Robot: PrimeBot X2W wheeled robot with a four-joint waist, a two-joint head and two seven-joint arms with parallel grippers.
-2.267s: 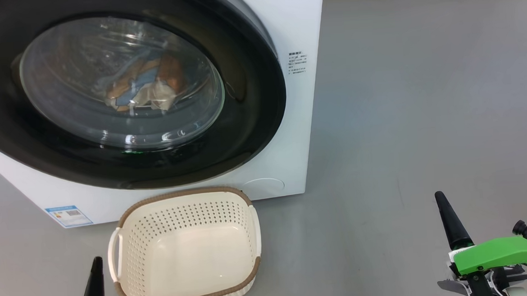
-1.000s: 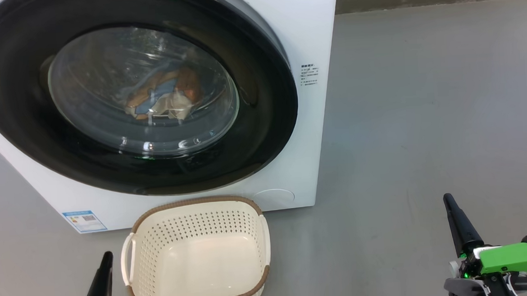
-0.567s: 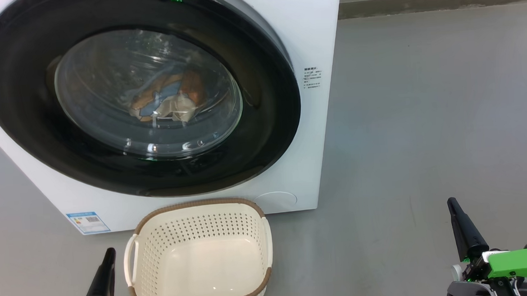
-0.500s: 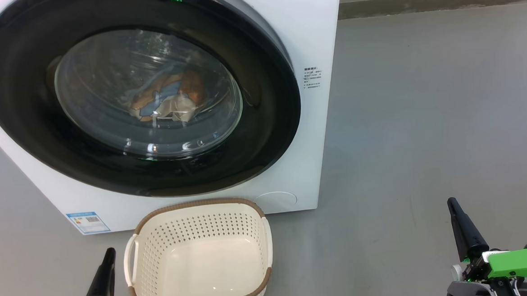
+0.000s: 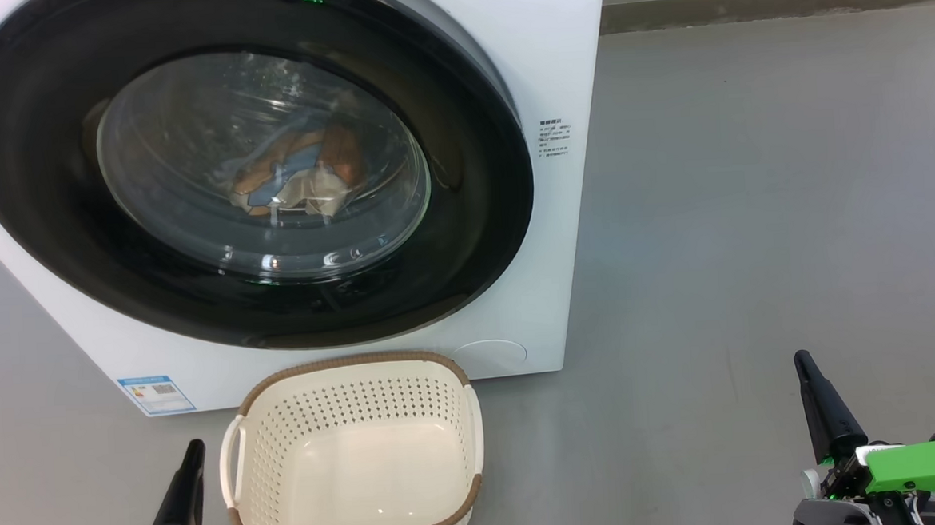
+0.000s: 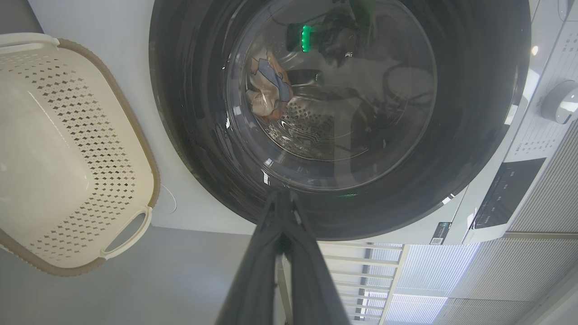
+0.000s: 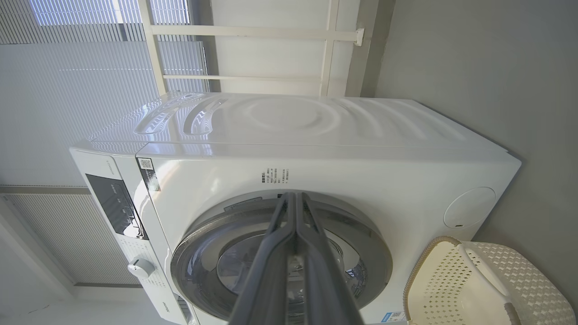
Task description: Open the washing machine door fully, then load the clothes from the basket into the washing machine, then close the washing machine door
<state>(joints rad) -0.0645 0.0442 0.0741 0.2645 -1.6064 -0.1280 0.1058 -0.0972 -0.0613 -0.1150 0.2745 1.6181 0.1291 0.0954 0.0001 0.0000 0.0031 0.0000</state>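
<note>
Fingers (image 6: 257, 262) together, left gripper (image 5: 195, 449), right gripper (image 5: 801, 359); one basket (image 5: 352, 359), one door (image 5: 472, 198).

grey floor (image 5: 752, 199), washing machine (image 5: 561, 65) (white), empty basket (image 5: 361, 524)

Bright, even daylight from blinds (image 7: 67, 67), glare spots on the door glass (image 5: 275, 260), all views sharp.

Machine mouth closed off by the washing machine door (image 5: 189, 149), basket (image 5: 352, 359) set just before it, floor (image 5: 752, 199) left free at the right.
</note>
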